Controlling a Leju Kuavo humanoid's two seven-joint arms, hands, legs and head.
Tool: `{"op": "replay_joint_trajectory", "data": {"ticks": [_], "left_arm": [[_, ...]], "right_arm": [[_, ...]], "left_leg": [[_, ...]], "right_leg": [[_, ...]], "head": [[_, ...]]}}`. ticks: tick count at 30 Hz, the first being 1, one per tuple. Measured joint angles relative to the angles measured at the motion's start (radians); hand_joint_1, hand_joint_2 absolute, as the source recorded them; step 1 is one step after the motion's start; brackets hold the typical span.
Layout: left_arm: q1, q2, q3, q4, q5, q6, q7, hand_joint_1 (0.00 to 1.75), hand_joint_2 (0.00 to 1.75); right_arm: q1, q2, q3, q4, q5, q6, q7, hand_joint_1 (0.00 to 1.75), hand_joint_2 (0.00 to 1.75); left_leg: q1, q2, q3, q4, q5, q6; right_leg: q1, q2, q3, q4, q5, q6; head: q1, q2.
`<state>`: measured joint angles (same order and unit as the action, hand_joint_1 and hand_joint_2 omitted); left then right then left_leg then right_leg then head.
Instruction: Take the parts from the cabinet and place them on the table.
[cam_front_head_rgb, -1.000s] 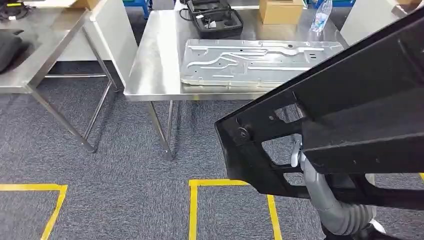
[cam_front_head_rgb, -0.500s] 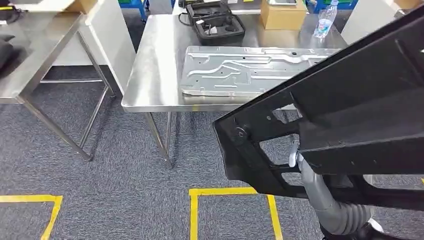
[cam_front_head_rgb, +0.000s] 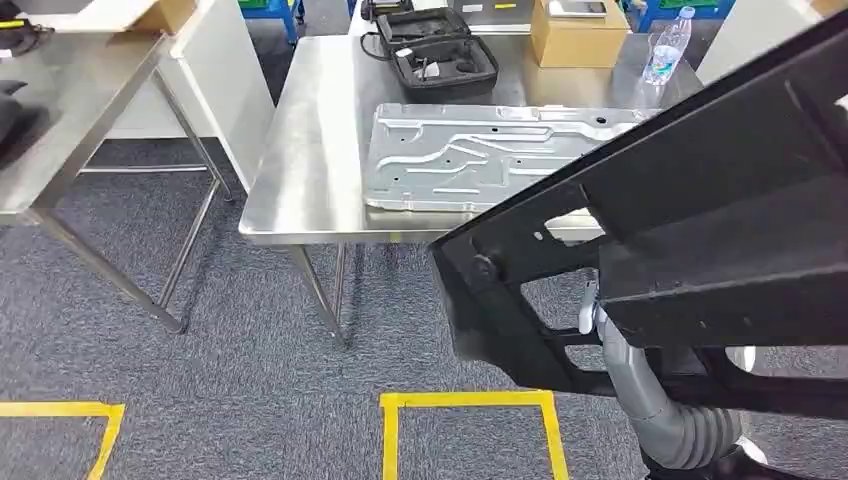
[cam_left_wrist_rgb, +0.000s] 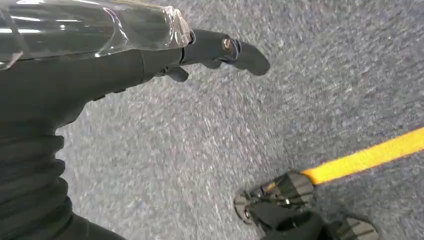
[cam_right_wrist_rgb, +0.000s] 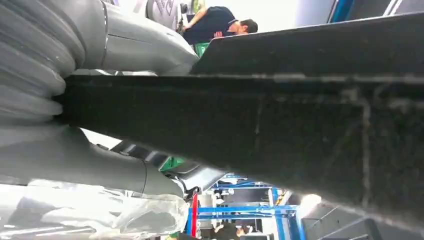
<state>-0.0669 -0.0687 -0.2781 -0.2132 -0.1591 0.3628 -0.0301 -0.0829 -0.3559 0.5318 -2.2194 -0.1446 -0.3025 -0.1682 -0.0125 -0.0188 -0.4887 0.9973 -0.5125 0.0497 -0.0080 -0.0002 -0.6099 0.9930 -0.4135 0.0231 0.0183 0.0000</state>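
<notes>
Carrying step: the right robot hand (cam_right_wrist_rgb: 100, 130) is clamped on the large black part (cam_front_head_rgb: 700, 240), which fills the right half of the head view, angled from lower centre to upper right, short of the steel surface (cam_front_head_rgb: 300, 180); the left robot hand (cam_left_wrist_rgb: 150, 55) hangs over the carpet, fingers apart, holding nothing. To do this well, I judge the black part should stay high enough to clear the near edge and be set down clear of the silver stamped panel (cam_front_head_rgb: 470, 160) already lying there. Against the earlier frames, the surface and panel sit lower and nearer in the head view and the yellow floor tape (cam_front_head_rgb: 465, 400) has slid toward the bottom edge: camera advance, not object motion.
</notes>
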Motion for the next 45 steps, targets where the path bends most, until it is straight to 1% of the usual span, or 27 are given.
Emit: {"op": "replay_joint_trajectory", "data": {"ticks": [2, 4, 5, 6, 8, 10, 11, 12, 14, 16, 17, 19, 21, 22, 25, 27, 28, 31, 32, 35, 36, 37, 39, 40, 41, 42, 45], "left_arm": [[-0.003, -0.002, 0.000, 0.000, 0.000, 0.000, 0.000, 0.00, 1.75], [-0.001, -0.002, 0.000, 0.000, 0.001, 0.000, 0.000, 0.00, 1.75], [0.002, -0.002, 0.000, 0.000, 0.002, 0.000, 0.000, 0.00, 1.75], [0.003, -0.002, 0.000, 0.000, 0.002, 0.000, 0.000, 0.00, 1.75], [0.003, -0.002, 0.000, 0.000, 0.001, 0.000, 0.000, 0.00, 1.75], [0.002, -0.002, 0.000, 0.000, 0.001, 0.000, 0.000, 0.00, 1.75], [0.002, -0.002, 0.000, 0.000, 0.002, 0.000, 0.000, 0.00, 1.75], [0.001, -0.002, 0.000, 0.000, 0.002, 0.000, 0.000, 0.00, 1.75], [0.004, -0.002, 0.000, 0.000, 0.002, 0.000, 0.000, 0.00, 1.75], [0.003, -0.002, 0.000, 0.000, 0.002, 0.000, 0.000, 0.00, 1.75], [0.001, 0.000, 0.000, 0.000, 0.002, 0.000, 0.000, 0.00, 1.75], [-0.001, -0.001, 0.000, 0.000, 0.003, 0.000, 0.000, 0.00, 1.75], [0.002, -0.002, 0.000, 0.000, 0.007, 0.000, 0.000, 0.00, 1.75], [0.004, -0.002, 0.000, 0.000, 0.011, 0.000, 0.000, 0.00, 1.75], [0.006, -0.002, 0.001, 0.000, 0.023, 0.000, -0.006, 0.00, 1.75], [0.004, -0.001, 0.001, 0.000, 0.027, 0.000, -0.008, 0.00, 1.75], [0.006, -0.001, 0.001, 0.000, 0.029, 0.000, -0.008, 0.00, 1.75], [0.009, -0.001, 0.001, 0.000, 0.031, 0.000, -0.006, 0.00, 1.75], [0.006, -0.001, 0.000, 0.000, 0.031, 0.000, -0.006, 0.00, 1.75], [0.006, 0.001, 0.001, 0.000, 0.029, 0.000, -0.002, 0.00, 1.75], [0.010, 0.001, 0.001, 0.000, 0.029, 0.000, 0.000, 0.00, 1.75], [0.012, 0.001, 0.001, 0.000, 0.027, 0.000, -0.001, 0.00, 1.75], [0.013, 0.001, 0.001, 0.000, 0.026, 0.000, -0.001, 0.00, 1.75], [0.012, 0.001, 0.001, 0.000, 0.025, 0.000, -0.002, 0.00, 1.75], [0.012, 0.002, 0.001, 0.000, 0.024, 0.000, -0.002, 0.00, 1.75], [0.011, 0.002, 0.000, 0.000, 0.024, 0.000, -0.003, 0.00, 1.75], [0.016, 0.003, 0.000, 0.000, 0.024, 0.001, -0.005, 0.00, 1.75]], "right_arm": [[-0.004, 0.000, 0.000, 0.000, 0.000, 0.000, -0.001, 1.75, 1.75], [-0.003, 0.000, 0.000, 0.000, 0.000, 0.000, 0.000, 1.75, 1.75], [-0.003, 0.000, 0.000, 0.000, 0.000, 0.000, -0.001, 1.75, 1.75], [-0.002, 0.000, 0.000, 0.000, 0.000, 0.000, 0.000, 1.75, 1.75], [-0.003, 0.000, 0.000, 0.000, 0.000, 0.000, 0.000, 1.75, 1.75], [-0.003, 0.000, 0.000, 0.000, 0.000, 0.001, 0.000, 1.75, 1.75], [-0.003, 0.000, 0.000, 0.000, 0.000, 0.001, 0.002, 1.75, 1.75], [-0.006, 0.000, 0.000, 0.000, 0.000, 0.002, 0.001, 1.75, 1.75], [-0.003, 0.000, 0.000, 0.000, 0.000, 0.002, 0.003, 1.75, 1.75], [-0.005, 0.000, 0.000, 0.000, 0.000, 0.002, 0.004, 1.75, 1.75], [-0.008, 0.000, 0.000, 0.000, 0.000, 0.002, 0.003, 1.75, 1.75], [-0.006, 0.000, 0.000, 0.000, 0.000, 0.004, 0.004, 1.75, 1.75], [-0.006, 0.000, 0.000, 0.000, 0.000, 0.004, 0.004, 1.75, 1.75], [-0.006, 0.000, 0.000, 0.000, 0.000, 0.004, 0.004, 1.75, 1.75], [-0.006, 0.000, 0.000, 0.000, 0.000, 0.008, 0.003, 1.75, 1.75], [-0.008, 0.001, 0.002, 0.002, 0.000, 0.008, 0.003, 1.75, 1.75], [-0.004, 0.001, 0.003, 0.001, 0.000, 0.009, 0.004, 1.75, 1.75], [-0.005, 0.004, 0.005, 0.001, 0.001, 0.013, 0.003, 1.75, 1.75], [-0.007, 0.005, 0.005, 0.001, 0.002, 0.014, 0.003, 1.75, 1.75], [-0.003, 0.007, 0.006, 0.001, 0.008, 0.015, 0.004, 1.75, 1.75], [0.000, 0.007, 0.006, 0.001, 0.009, 0.015, 0.005, 1.75, 1.75], [0.002, 0.007, 0.007, 0.001, 0.009, 0.015, 0.005, 1.75, 1.75], [0.002, 0.007, 0.007, 0.000, 0.010, 0.014, 0.006, 1.75, 1.75], [0.002, 0.007, 0.007, 0.000, 0.010, 0.014, 0.006, 1.75, 1.75], [0.002, 0.007, 0.008, 0.000, 0.010, 0.014, 0.006, 1.75, 1.75], [0.004, 0.007, 0.008, 0.000, 0.011, 0.014, 0.008, 1.75, 1.75], [0.007, 0.007, 0.010, 0.000, 0.010, 0.014, 0.010, 1.75, 1.75]], "left_leg": [[0.004, 0.002, -0.061, 0.118, -0.018, -0.011], [0.009, 0.003, -0.157, 0.261, -0.078, -0.020], [0.010, 0.003, -0.194, 0.303, -0.100, -0.023], [0.013, 0.004, -0.208, 0.299, -0.092, -0.025], [0.017, 0.005, -0.173, 0.173, 0.001, -0.026], [0.013, 0.012, -0.113, 0.004, 0.106, -0.012], [0.002, 0.012, -0.115, 0.003, 0.068, -0.008], [0.001, 0.011, -0.112, 0.003, 0.061, -0.002], [0.000, 0.011, -0.101, -0.012, 0.087, 0.012], [0.006, 0.010, -0.071, -0.018, 0.087, 0.021], [0.007, 0.010, -0.066, -0.018, 0.084, 0.026], [0.004, 0.011, -0.061, -0.017, 0.076, 0.029], [0.001, 0.011, -0.053, -0.017, 0.066, 0.030], [0.001, 0.010, -0.045, -0.017, 0.060, 0.029], [0.003, 0.005, -0.017, -0.018, 0.037, 0.022], [0.001, 0.004, -0.014, -0.021, 0.030, 0.012], [0.001, 0.004, -0.012, -0.024, 0.027, 0.005], [0.002, 0.006, -0.009, 0.010, 0.016, -0.006], [0.003, 0.008, -0.030, 0.056, -0.003, -0.010], [0.010, 0.008, -0.169, 0.277, -0.091, -0.021], [0.013, 0.009, -0.195, 0.305, -0.091, -0.023], [0.015, 0.009, -0.198, 0.283, -0.069, -0.026], [0.016, 0.009, -0.147, 0.136, 0.024, -0.023], [0.012, 0.012, -0.109, 0.041, 0.080, -0.010], [0.001, 0.014, -0.092, -0.011, 0.096, 0.000], [-0.005, 0.009, -0.091, -0.008, 0.044, 0.002], [-0.008, 0.009, -0.066, -0.046, 0.076, 0.022]], "right_leg": [[0.000, -0.003, 0.014, -0.003, -0.009, -0.009], [0.000, -0.001, 0.021, -0.003, -0.020, -0.014], [0.000, 0.001, 0.027, -0.003, -0.026, -0.014], [-0.001, 0.002, 0.036, -0.003, -0.033, -0.014], [-0.001, 0.003, 0.060, -0.004, -0.047, -0.009], [-0.001, 0.003, 0.079, -0.006, -0.061, -0.002], [0.002, 0.004, 0.085, -0.006, -0.067, 0.006], [-0.001, 0.004, 0.084, -0.010, -0.070, 0.013], [0.000, 0.005, 0.091, 0.004, -0.059, 0.027], [-0.003, 0.004, 0.093, 0.030, -0.082, 0.034], [-0.004, 0.004, 0.069, 0.079, -0.108, 0.037], [-0.003, 0.004, -0.025, 0.231, -0.173, 0.042], [-0.002, 0.004, -0.085, 0.294, -0.187, 0.043], [-0.002, 0.004, -0.082, 0.259, -0.156, 0.042], [-0.002, 0.003, 0.013, 0.002, 0.006, 0.035], [0.007, 0.001, 0.008, 0.005, -0.047, 0.020], [0.009, 0.001, 0.011, -0.002, -0.015, 0.009], [0.001, 0.000, 0.037, -0.009, -0.020, -0.008], [0.001, -0.001, 0.042, -0.009, -0.023, -0.013], [0.000, 0.001, 0.048, -0.008, -0.035, -0.021], [0.000, 0.003, 0.051, -0.008, -0.039, -0.022], [-0.001, 0.006, 0.058, -0.008, -0.044, -0.021], [0.001, 0.007, 0.076, -0.009, -0.055, -0.019], [0.001, 0.007, 0.087, -0.009, -0.062, -0.016], [0.002, 0.007, 0.096, -0.009, -0.068, -0.010], [0.000, 0.009, 0.095, -0.012, -0.074, -0.003], [-0.004, 0.007, 0.105, 0.004, -0.052, 0.020]], "head": [[-0.005, 0.000], [-0.005, 0.000], [-0.005, 0.000], [-0.005, 0.000], [-0.006, 0.000], [-0.006, 0.000], [-0.005, 0.000], [-0.005, 0.000], [-0.004, 0.000], [-0.002, 0.000], [-0.001, 0.000], [0.000, 0.000], [0.001, 0.000], [0.001, 0.000], [0.002, 0.000], [0.003, 0.000], [0.003, 0.000], [0.001, 0.000], [-0.004, 0.000], [-0.004, 0.000], [-0.005, 0.000], [-0.005, 0.000], [-0.005, 0.000], [-0.005, 0.000], [-0.005, 0.000], [-0.004, 0.000], [-0.005, 0.000]]}}
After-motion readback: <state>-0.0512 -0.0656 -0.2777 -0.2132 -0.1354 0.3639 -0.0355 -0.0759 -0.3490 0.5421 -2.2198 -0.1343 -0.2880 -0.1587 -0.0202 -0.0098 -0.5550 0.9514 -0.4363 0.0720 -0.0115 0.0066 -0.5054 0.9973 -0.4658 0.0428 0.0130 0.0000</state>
